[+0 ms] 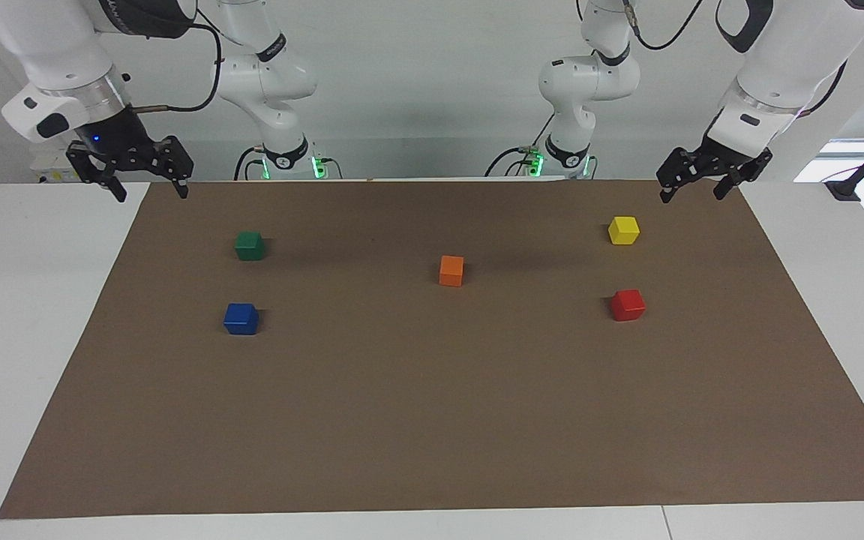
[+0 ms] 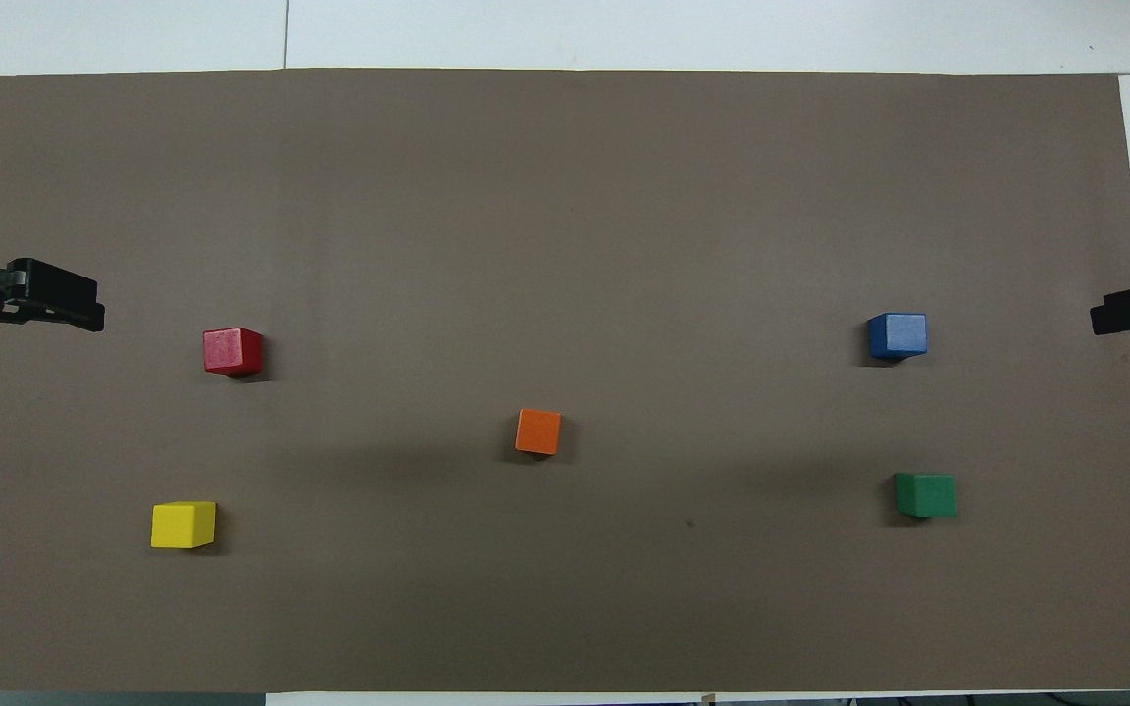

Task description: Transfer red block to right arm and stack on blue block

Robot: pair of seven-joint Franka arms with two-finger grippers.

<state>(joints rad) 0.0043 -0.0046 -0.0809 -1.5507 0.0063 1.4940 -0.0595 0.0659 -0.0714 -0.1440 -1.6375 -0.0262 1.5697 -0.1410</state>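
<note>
The red block point(image 1: 628, 304) point(image 2: 231, 351) sits on the brown mat point(image 1: 432, 420) toward the left arm's end of the table. The blue block point(image 1: 241, 318) point(image 2: 898, 335) sits toward the right arm's end, with nothing on it. My left gripper point(image 1: 691, 196) hangs open and empty by the middle of the mat's edge at its own end, apart from the red block. My right gripper point(image 1: 151, 193), the one with the small blue light, hangs open and empty by the middle of the mat's edge at its own end, apart from the blue block. Both arms wait.
A yellow block point(image 1: 623, 229) lies nearer to the robots than the red block. A green block point(image 1: 250, 245) lies nearer to the robots than the blue block. An orange block point(image 1: 451, 270) sits mid-mat. White table point(image 1: 34, 315) surrounds the mat.
</note>
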